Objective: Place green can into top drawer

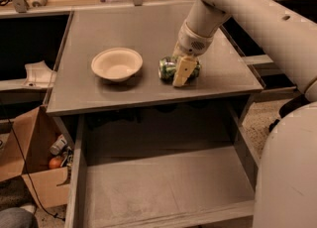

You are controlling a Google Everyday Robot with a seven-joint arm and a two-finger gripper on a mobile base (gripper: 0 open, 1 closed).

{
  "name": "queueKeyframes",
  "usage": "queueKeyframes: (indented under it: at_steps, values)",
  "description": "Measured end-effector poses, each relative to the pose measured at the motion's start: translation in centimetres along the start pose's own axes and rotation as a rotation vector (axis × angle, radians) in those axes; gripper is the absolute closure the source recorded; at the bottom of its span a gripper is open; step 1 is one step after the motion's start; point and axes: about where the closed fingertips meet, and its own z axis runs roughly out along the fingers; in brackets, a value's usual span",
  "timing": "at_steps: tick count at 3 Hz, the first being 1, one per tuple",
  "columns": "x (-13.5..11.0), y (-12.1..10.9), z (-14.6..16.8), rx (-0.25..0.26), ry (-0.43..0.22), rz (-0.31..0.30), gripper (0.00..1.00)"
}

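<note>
Green can point(167, 68) lies on its side on the table point(124, 28), just right of the bowl point(117, 64) and not yet lifted. Going by size: the drawer point(168, 187) stands pulled out below the table's front edge, its grey bottom showing. The arm reaches down from the upper right. At its end the gripper point(180, 75) straddles the can, with the near finger flat across its front and the other hidden behind — closing on it, by the look. So this is the grasp step. Next, I'd judge, comes a lift clear of the tabletop, a carry forward past the edge, then a lowering into the drawer before letting go.
</note>
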Motion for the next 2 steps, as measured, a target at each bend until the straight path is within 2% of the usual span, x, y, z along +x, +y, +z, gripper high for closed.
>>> queueKeyframes:
  at_steps: [1,2]
  values:
    - [0.00,0.00,0.01,0.000,0.000,0.000,0.66]
    - [0.01,-0.03,-0.09,0.001,0.002,0.006,0.97]
